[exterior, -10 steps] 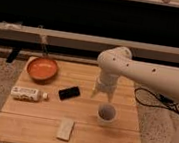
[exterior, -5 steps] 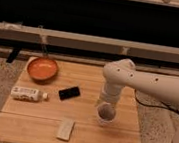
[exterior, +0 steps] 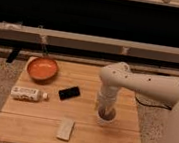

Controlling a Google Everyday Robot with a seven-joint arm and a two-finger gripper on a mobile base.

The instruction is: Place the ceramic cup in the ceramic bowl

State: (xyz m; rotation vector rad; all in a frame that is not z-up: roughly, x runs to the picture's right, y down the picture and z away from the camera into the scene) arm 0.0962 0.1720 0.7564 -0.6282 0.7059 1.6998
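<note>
The white ceramic cup [exterior: 106, 119] stands on the wooden table [exterior: 80, 125] at the right front. My gripper [exterior: 106, 109] points straight down right over the cup and reaches into its mouth, hiding part of the inside. The orange ceramic bowl [exterior: 42, 69] with its darker rim sits at the table's back left corner, well apart from the cup and the gripper.
A black phone [exterior: 69, 92] lies mid-table between bowl and cup. A white labelled bottle [exterior: 26, 93] lies on its side at the left edge. A pale flat rectangular thing [exterior: 65, 128] lies near the front edge. A dark wall with a ledge runs behind the table.
My arm has swung from behind the cup forward and down, so the gripper now sits over the cup's mouth. The cup and the other things have not moved.
</note>
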